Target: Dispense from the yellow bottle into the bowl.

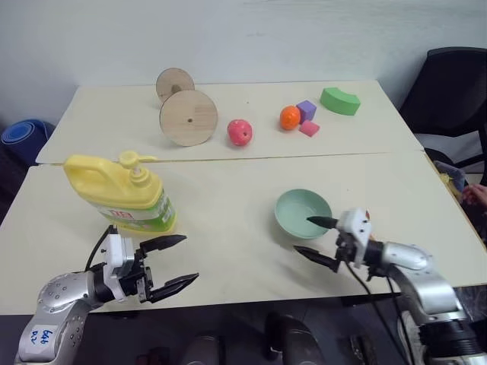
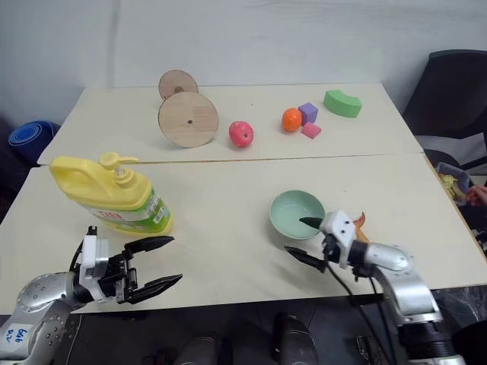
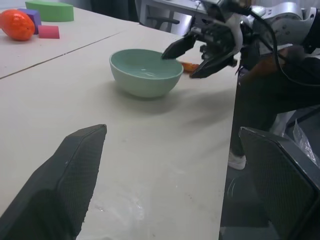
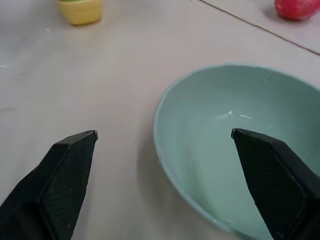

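Bowl [image 1: 303,212] rim lies between the spread fingers of the open right tool [image 1: 314,237]; yellow bottle [image 1: 120,194] stands just beyond the open, empty left tool [image 1: 175,262].

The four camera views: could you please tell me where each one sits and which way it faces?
Left eye view: head camera, looking forward and down over the table; left gripper, right gripper, both open.
Right eye view: same scene.
Left wrist view: looks along its fingers at the bowl and the right gripper.
Right wrist view: its fingers straddle the bowl's rim.
Shared: the bowl, in all four; the yellow bottle, in both eye views.
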Controlling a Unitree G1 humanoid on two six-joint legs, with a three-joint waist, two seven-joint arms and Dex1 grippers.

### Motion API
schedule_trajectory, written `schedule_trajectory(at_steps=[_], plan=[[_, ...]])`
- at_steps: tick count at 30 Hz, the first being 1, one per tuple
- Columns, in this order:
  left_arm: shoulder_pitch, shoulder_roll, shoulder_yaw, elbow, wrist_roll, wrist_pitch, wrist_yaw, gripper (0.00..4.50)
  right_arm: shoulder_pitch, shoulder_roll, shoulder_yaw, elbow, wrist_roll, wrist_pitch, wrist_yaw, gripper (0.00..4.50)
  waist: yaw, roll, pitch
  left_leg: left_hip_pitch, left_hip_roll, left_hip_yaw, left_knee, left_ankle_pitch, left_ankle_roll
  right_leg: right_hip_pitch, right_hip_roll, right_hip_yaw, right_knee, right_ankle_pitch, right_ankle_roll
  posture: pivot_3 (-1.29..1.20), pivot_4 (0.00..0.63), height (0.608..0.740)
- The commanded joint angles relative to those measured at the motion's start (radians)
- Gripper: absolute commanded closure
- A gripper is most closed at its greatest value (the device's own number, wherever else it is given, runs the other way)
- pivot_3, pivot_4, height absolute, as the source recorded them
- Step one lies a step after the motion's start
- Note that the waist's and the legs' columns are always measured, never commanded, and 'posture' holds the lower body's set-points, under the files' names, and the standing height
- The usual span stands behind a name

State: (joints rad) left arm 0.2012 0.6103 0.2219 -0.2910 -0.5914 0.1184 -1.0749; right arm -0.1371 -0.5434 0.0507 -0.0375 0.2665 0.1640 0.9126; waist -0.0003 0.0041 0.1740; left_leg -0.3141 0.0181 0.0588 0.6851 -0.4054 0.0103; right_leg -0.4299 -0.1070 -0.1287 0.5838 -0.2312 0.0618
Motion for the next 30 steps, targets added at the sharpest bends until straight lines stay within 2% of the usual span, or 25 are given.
schedule_trajectory(at_steps=[1,4,13,14,19,20,22,23,25,27,30], plan=[[-0.003,-0.003,0.016,-0.033,-0.022,-0.007,0.006,0.00,-0.053,0.048,0.042,0.051,-0.082,-0.049,-0.081,0.20,-0.001,0.000,0.000,0.000,0.000,0.000,0.000,0.000,0.000,-0.001,0.000,0.000,0.000,0.000,0.000,0.00,0.150,0.740],[0.017,0.006,0.025,-0.074,-0.046,0.015,0.003,0.00,-0.083,0.071,0.063,0.083,-0.103,-0.054,-0.093,1.01,-0.001,0.000,0.000,0.000,-0.001,0.000,0.000,0.000,0.000,-0.001,0.000,0.000,0.001,0.000,0.000,0.00,0.150,0.740],[0.043,-0.003,0.085,-0.175,-0.068,0.024,0.071,0.00,-0.143,0.082,0.100,0.104,-0.134,-0.049,-0.085,4.35,-0.006,-0.001,0.000,0.000,0.000,-0.001,0.000,0.000,0.000,-0.001,0.000,-0.001,0.001,0.000,0.000,0.00,0.150,0.740],[0.044,-0.015,0.102,-0.198,-0.086,0.036,0.106,0.00,-0.149,0.080,0.102,0.100,-0.129,-0.052,-0.073,4.49,-0.007,-0.002,-0.001,-0.001,0.000,0.000,0.000,0.000,0.000,0.000,0.001,0.000,0.001,0.000,0.000,0.00,0.150,0.740],[0.088,-0.055,0.222,-0.323,-0.273,0.140,0.287,0.00,-0.218,0.060,0.145,0.024,-0.094,-0.010,0.039,4.49,-0.006,-0.002,-0.001,0.000,0.001,-0.001,0.000,0.000,0.000,-0.002,0.001,0.000,0.001,0.000,0.000,0.00,0.150,0.740],[0.073,-0.038,0.305,-0.353,-0.442,0.163,0.387,0.19,-0.285,0.062,0.176,-0.016,-0.078,0.041,0.086,4.50,-0.007,-0.002,0.000,0.000,0.001,-0.001,0.000,0.000,0.000,-0.002,0.001,0.000,0.001,0.000,0.000,0.00,0.150,0.740],[0.032,0.015,0.453,-0.374,-0.688,0.185,0.532,0.65,-0.418,0.089,0.224,-0.064,-0.053,0.139,0.138,4.50,-0.014,-0.003,0.001,0.000,0.001,-0.002,0.001,0.001,0.000,-0.003,0.001,0.000,0.001,0.001,-0.001,0.00,0.150,0.740],[0.006,0.048,0.499,-0.368,-0.737,0.198,0.571,0.93,-0.470,0.098,0.243,-0.075,-0.044,0.196,0.151,4.50,-0.017,-0.003,0.002,-0.001,0.002,-0.002,0.004,0.001,-0.001,-0.004,0.001,0.000,0.002,0.001,-0.002,0.00,0.150,0.740],[-0.056,0.105,0.551,-0.319,-0.734,0.206,0.604,1.58,-0.554,0.113,0.280,-0.075,-0.039,0.294,0.170,4.50,-0.017,-0.002,0.001,-0.003,0.002,-0.005,0.006,0.002,-0.003,-0.007,0.001,-0.002,0.003,0.000,-0.004,0.00,0.150,0.740],[-0.126,0.161,0.575,-0.260,-0.735,0.220,0.626,2.28,-0.632,0.127,0.324,-0.059,-0.061,0.310,0.196,4.50,-0.007,0.000,0.000,-0.003,0.002,-0.008,0.006,0.002,-0.004,-0.005,0.001,-0.005,0.006,-0.001,-0.005,0.00,0.150,0.740],[-0.219,0.263,0.525,-0.147,-0.598,0.232,0.578,3.25,-0.760,0.190,0.358,-0.022,-0.065,0.366,0.194,4.50,-0.001,-0.001,0.000,-0.004,0.000,-0.010,0.006,0.002,-0.004,-0.005,0.007,-0.007,0.005,-0.001,-0.005,0.00,0.150,0.740]])
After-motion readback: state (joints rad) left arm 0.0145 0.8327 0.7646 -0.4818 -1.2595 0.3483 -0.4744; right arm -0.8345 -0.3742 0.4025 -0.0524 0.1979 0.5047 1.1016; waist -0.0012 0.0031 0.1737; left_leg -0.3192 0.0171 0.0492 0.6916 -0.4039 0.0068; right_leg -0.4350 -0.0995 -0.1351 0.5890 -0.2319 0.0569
